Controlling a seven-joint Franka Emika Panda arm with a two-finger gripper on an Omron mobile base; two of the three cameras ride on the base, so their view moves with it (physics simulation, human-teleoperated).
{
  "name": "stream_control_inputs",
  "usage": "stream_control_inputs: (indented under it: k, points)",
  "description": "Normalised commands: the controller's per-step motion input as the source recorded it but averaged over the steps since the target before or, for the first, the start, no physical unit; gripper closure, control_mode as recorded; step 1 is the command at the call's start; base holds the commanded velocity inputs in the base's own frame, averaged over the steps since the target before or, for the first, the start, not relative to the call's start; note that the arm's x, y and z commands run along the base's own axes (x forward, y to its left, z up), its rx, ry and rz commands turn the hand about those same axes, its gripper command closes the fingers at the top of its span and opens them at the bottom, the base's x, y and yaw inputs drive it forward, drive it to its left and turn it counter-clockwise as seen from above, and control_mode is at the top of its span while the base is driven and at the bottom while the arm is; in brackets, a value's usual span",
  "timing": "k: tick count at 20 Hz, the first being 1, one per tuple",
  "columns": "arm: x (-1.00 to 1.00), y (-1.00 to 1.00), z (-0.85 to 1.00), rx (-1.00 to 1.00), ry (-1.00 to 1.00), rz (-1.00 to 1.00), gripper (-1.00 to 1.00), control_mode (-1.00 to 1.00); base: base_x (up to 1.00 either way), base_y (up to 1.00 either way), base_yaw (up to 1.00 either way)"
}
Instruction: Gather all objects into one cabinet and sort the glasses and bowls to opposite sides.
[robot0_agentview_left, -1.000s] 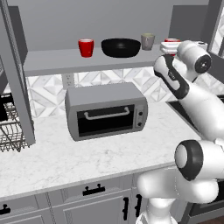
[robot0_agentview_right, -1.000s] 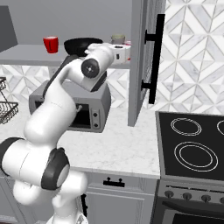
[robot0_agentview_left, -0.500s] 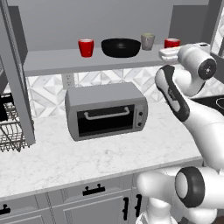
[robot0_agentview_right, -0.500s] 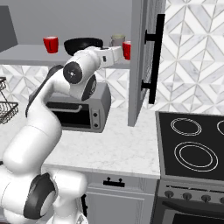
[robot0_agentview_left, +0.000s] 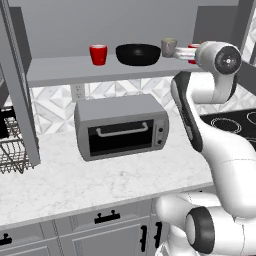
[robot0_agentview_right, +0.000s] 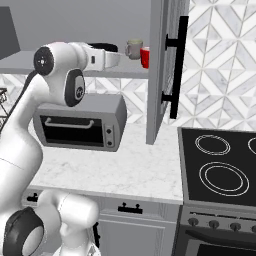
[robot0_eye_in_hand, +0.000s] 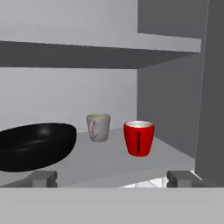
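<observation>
Grey wall cabinet shelf holds a black bowl, beige cup and red cup; the gripper, fingers spread wide and empty, faces the red cup, backing off after letting go of it.

no readable text, labels, brands or numbers on any surface

bowl left, cups probably right, shelf

Glossy black bowl; matt grey shelf
</observation>
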Motion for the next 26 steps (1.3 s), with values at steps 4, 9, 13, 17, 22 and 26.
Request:
stream_control_inputs:
  k: [4, 9, 13, 17, 22, 26]
  points:
    - [-0.42, 0.52, 0.05, 0.07, 0.28, 0.00, -1.00, -1.00, 0.00, 0.00, 0.00]
    - [-0.07, 0.14, -0.13, 0.06, 0.15, 0.05, -1.00, -1.00, 0.00, 0.00, 0.00]
    - [-0.31, 0.69, -0.26, 0.12, 0.05, 0.23, -1.00, -1.00, 0.00, 0.00, 0.00]
    - [-0.61, 0.88, -0.36, 0.02, 0.00, 0.25, -1.00, -1.00, 0.00, 0.00, 0.00]
    - [-0.20, 0.70, -0.20, 0.00, -0.09, 0.17, -1.00, -1.00, 0.00, 0.00, 0.00]
    - [0.18, 0.67, 0.03, 0.00, -0.25, 0.14, -1.00, -1.00, 0.00, 0.00, 0.00]
